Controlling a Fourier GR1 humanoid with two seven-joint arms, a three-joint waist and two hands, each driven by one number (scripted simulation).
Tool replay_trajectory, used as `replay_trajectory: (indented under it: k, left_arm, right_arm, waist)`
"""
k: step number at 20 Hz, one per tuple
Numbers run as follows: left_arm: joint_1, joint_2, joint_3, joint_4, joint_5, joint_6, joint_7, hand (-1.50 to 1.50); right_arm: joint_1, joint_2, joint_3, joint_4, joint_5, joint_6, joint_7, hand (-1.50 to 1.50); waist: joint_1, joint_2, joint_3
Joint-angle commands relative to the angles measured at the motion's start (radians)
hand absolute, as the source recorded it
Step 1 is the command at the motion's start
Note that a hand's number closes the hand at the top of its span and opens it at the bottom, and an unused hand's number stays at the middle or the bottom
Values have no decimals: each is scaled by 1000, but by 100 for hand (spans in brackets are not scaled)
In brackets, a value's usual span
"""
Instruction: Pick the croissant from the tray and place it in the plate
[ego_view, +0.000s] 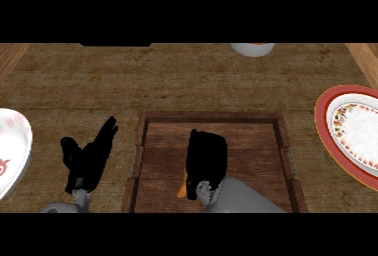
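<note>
The black right hand (205, 160) covers nearly all of the golden-brown croissant (181, 190), leaving only an orange sliver beside the wrist; whether the hand grips it cannot be told. The dark wooden tray (251, 140) runs off the view's lower edge at its near end. The right edge cuts the red-rimmed white plate (322, 120), and the left edge cuts a white, red-patterned plate (15, 140). A white round object (252, 48) at the far edge of the counter (184, 80) shows too little to identify.
</note>
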Motion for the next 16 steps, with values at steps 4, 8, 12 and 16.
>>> replay_trajectory:
  k: [4, 8, 12, 16]
  left_arm:
    - [18, 0, 4, 22, 9, -13, 48, 0]
    - [16, -21, -5, 14, -10, 8, 35, 0]
    - [30, -12, 8, -21, -1, 13, 36, 0]
    - [34, -3, 4, -33, -6, 3, 29, 0]
  right_arm:
    - [-27, 16, 51, 69, 53, 18, 177, 150]
    - [-98, -8, -87, 85, 187, -83, 121, 150]
    - [-162, -109, -388, 185, 240, -220, 155, 150]
    - [-255, -197, -534, 246, 376, -303, 182, 150]
  waist:
    - [1, 14, -6]
    - [-15, 15, -6]
    - [-26, 34, -2]
    - [-2, 39, -5]
